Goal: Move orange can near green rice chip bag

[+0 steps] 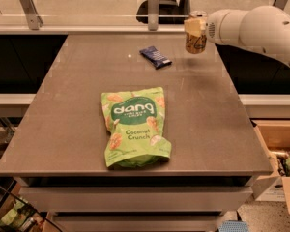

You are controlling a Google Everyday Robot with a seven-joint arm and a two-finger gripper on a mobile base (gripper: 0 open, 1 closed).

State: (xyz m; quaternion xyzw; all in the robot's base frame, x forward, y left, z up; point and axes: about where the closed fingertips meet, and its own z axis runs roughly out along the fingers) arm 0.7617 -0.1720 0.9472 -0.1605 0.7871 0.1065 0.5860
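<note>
At back edge of table [87, 129], end effector [195, 28] closed around upright orange can [196, 42].

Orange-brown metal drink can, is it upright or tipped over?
Upright: the orange-brown can has its silver top upward, gripped by the gripper over the grey table's far corner.

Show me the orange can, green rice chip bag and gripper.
orange can [196, 43]: camera view, lower body.
green rice chip bag [134, 125]: camera view, front panel.
gripper [197, 26]: camera view, upper right, shut around can's top.

Smooth pincer [195, 27] (far right) grips metallic orange can [196, 43] above matt table [77, 110].
</note>
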